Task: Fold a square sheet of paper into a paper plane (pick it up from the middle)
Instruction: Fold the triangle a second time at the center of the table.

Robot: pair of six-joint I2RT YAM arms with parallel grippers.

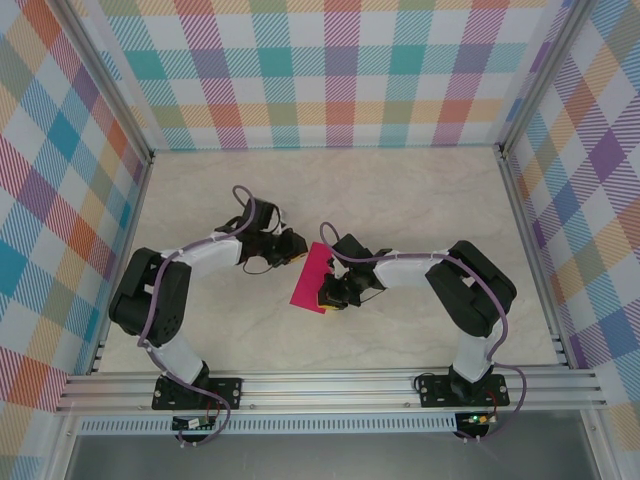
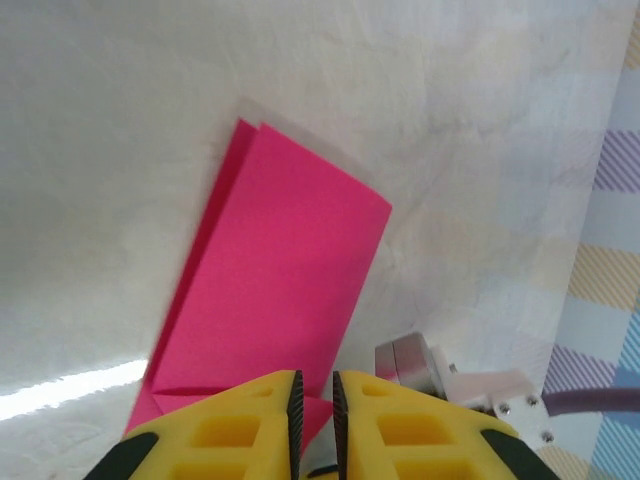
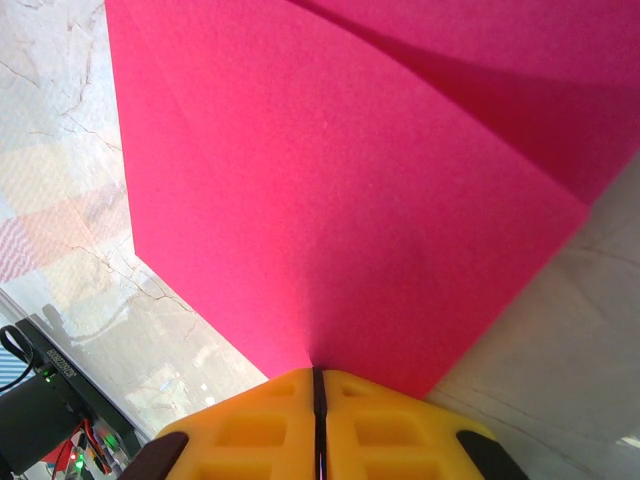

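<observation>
Marbled bench (image 1: 420,200) between plaid walls (image 1: 340,70) carries the folded pink paper sheet (image 1: 309,280) at its middle. Right end effector (image 3: 318,378) is clenched on one edge. Left end effector (image 2: 314,390) is nearly closed at the opposite edge; I cannot tell whether it grips.

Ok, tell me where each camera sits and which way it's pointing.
Top external: above and behind the arms, looking down on the table; both arms show, with the left hand and right hand at the folded pink sheet.
Left wrist: on the left arm's wrist, looking past its yellow fingers at the sheet and table.
Right wrist: on the right wrist, looking past shut fingers pinching the sheet's edge.
Shared: all three see the sheet.
</observation>
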